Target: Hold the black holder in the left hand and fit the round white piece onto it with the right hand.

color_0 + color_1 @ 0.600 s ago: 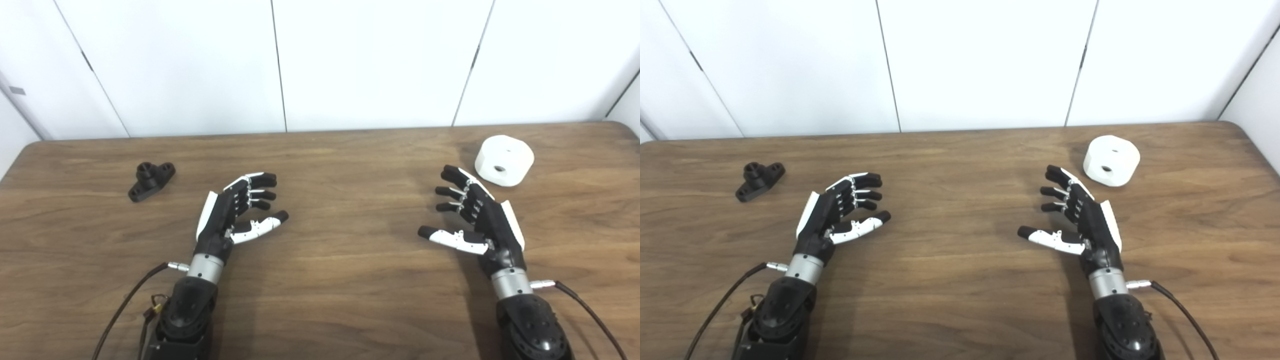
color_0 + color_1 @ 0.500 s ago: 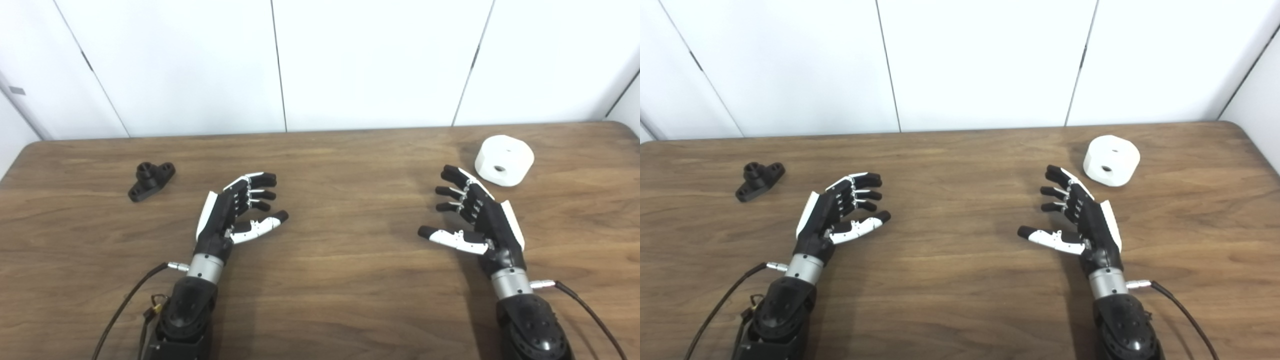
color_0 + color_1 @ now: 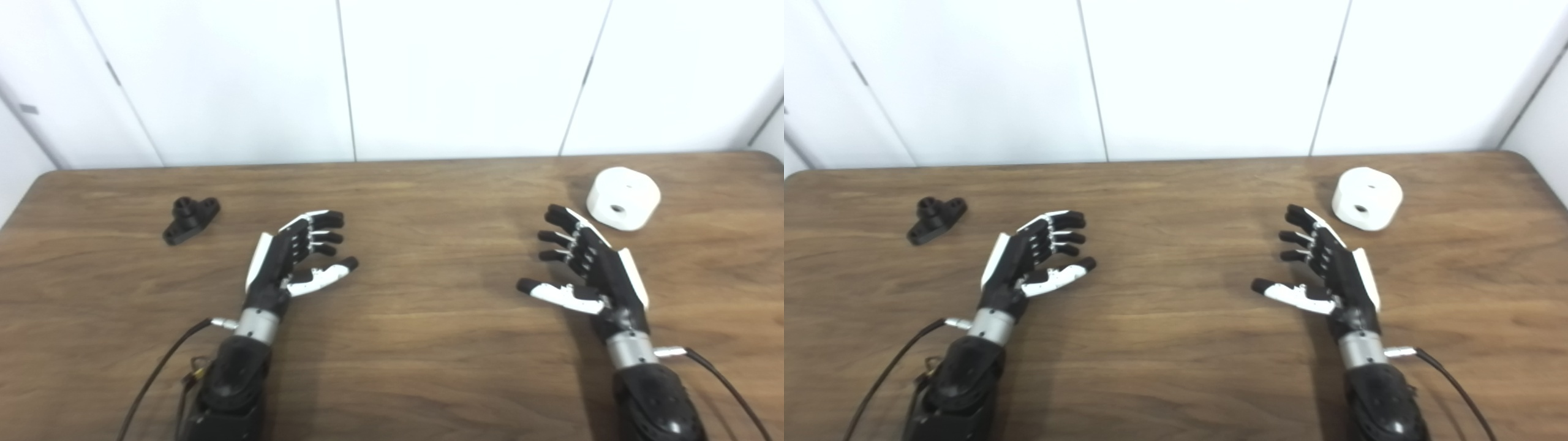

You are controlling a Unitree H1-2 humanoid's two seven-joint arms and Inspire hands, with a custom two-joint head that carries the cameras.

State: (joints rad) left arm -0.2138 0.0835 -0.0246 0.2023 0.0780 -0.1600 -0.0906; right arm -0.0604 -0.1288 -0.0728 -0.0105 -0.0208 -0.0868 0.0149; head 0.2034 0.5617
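Observation:
The black holder (image 3: 190, 219) lies on the wooden table (image 3: 398, 331) at the far left, a short post rising from its flat base. Well to its right my left hand (image 3: 294, 260) hovers open, fingers spread, holding nothing. The round white piece (image 3: 623, 198), a squat cylinder with a hole in its side, rests at the far right. Just in front of it and to its left my right hand (image 3: 585, 266) is open and empty, thumb pointing inward. Neither hand touches its object.
White wall panels (image 3: 465, 73) stand behind the table's far edge. Dark cables (image 3: 159, 367) trail from both wrists toward the near edge. The table's rounded corners show at far left and far right.
The whole picture has shifted slightly right, so the camera moved. Both hands and both objects stay where they were.

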